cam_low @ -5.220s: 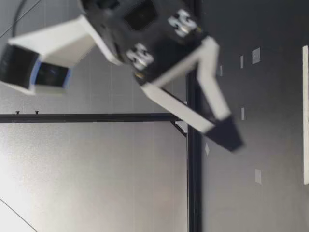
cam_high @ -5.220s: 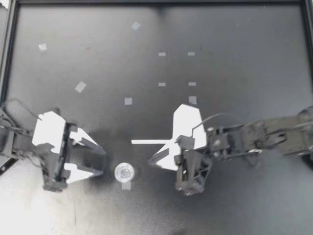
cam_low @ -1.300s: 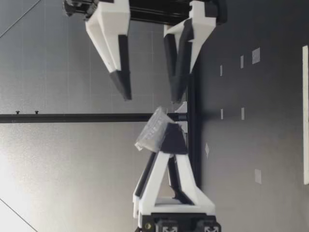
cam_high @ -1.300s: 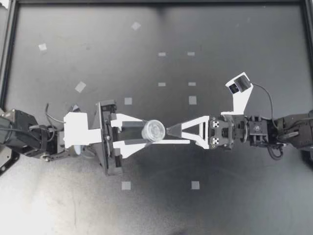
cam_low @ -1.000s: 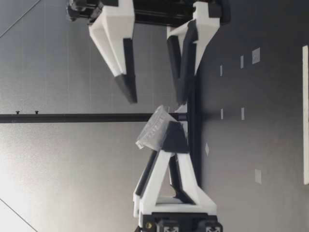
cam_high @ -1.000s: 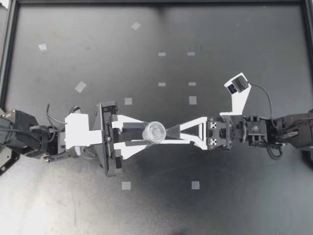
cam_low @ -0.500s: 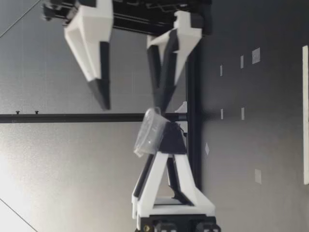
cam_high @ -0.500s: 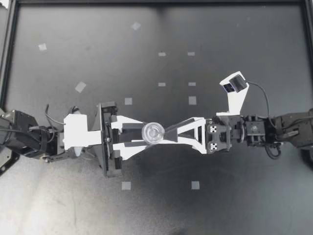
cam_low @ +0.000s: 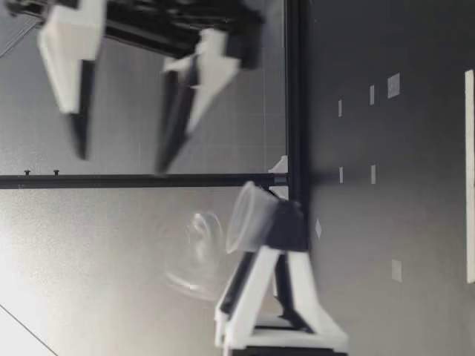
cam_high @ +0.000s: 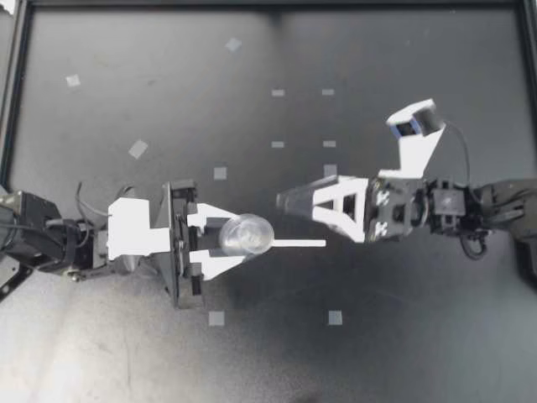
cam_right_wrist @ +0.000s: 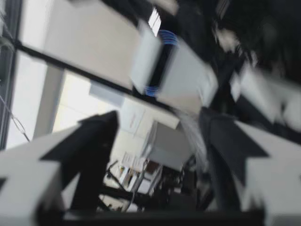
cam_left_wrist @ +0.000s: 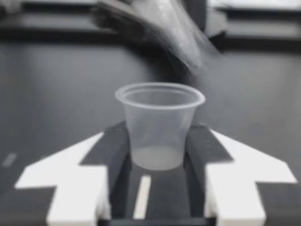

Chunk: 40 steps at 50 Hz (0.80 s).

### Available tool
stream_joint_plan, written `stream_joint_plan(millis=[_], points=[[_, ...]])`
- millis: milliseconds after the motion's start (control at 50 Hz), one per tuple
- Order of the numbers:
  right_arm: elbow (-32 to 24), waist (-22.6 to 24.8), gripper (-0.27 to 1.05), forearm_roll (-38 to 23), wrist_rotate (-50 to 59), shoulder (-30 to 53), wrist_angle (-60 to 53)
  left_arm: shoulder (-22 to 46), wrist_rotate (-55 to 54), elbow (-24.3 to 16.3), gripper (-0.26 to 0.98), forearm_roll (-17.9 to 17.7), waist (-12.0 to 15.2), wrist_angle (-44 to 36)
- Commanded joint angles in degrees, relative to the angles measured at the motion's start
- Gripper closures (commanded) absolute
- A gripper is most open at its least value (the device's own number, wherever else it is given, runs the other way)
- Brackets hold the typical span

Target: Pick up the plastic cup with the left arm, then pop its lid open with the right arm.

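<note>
above the cup [cam_left_wrist: 159,125], a translucent blur [cam_left_wrist: 181,35]

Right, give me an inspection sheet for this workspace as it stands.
Surface: black table, no spills seen.
Job's things: clear plastic cup, held above the table, tilted.
Clutter: tape squares and a white strip on the table; a blurred clear shape by the cup, cannot identify.
Hands: left hand shut on the cup; right hand open, empty, apart from the cup.
Cables: cable loops beside the right wrist.
Surroundings: black frame bar behind the table.
</note>
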Motion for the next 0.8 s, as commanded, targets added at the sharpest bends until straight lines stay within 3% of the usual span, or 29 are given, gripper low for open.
stream_joint_plan(millis=[0, 220, 380, 640, 780], points=[[-0.79, -0.62, 0.09, -0.7, -1.41, -2.72, -0.53, -1.05, 0.09, -0.53, 0.57, 0.09, 0.0, -0.35], [-0.26, -1.32, 0.1, -6.06, -13.1, -4.92, 1.49, -1.32, 0.09, -0.53, 0.57, 0.09, 0.0, -0.35], [0.26, -1.23, 0.1, -10.11, -34.8, -6.24, 7.29, -1.49, -0.44, -0.53, 0.57, 0.09, 0.0, -0.35], [1.05, 0.53, 0.1, -10.46, -61.35, -6.5, 16.79, -1.93, -0.62, -0.88, 0.57, 0.09, 0.0, -0.35], [0.62, 1.58, 0.1, -10.37, -65.13, -5.98, 16.87, -1.93, -0.62, -0.88, 0.57, 0.09, 0.0, -0.35]])
